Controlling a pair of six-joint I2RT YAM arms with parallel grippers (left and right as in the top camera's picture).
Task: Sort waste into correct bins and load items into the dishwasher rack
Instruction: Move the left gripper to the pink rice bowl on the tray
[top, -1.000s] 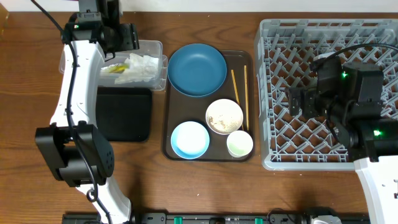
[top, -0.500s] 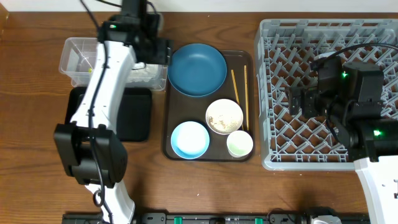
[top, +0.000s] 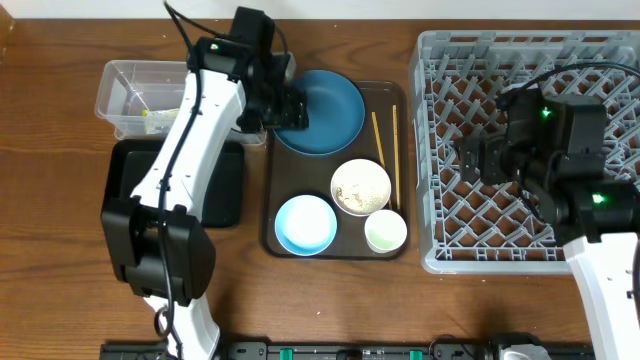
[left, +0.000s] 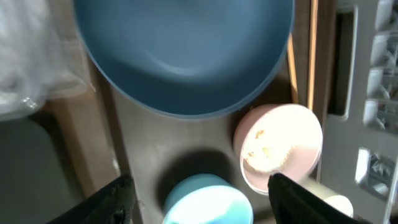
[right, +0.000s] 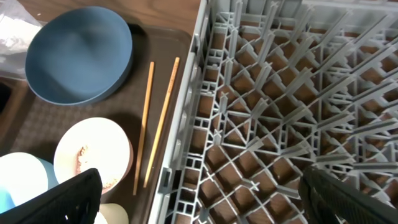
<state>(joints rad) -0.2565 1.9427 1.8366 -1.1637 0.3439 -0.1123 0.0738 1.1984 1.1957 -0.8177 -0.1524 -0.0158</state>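
left gripper (top: 290, 108): I have it over the left rim of the dark-blue bowl (top: 335, 110), toward the table's far edge. The wrist view shows the fingers spread wide with nothing between them.
right gripper (right: 199, 183): it hangs above the left half of the rack (top: 520, 55), fingers wide apart and empty.
dark-blue bowl: sits at the far end of the brown serving tray (top: 268, 215).
cream bowl (top: 360, 186): middle of the serving tray, toward its right side, with rice grains (left: 264, 150) inside.
light-blue bowl (top: 306, 224): near-left corner of the serving tray.
white cup (top: 385, 231): near-right corner, just beside the cream bowl.
chopsticks (top: 395, 150): side by side along the serving tray's right edge, slightly apart.
clear tub (top: 125, 80): far-left corner of the table. The wrapper (top: 150, 113) lies inside, and the tissue (left: 25, 46) is only a white blur for me.
black tray (top: 228, 190): just nearer than the tub, partly under my left arm.
rack: fills the table's right edge.
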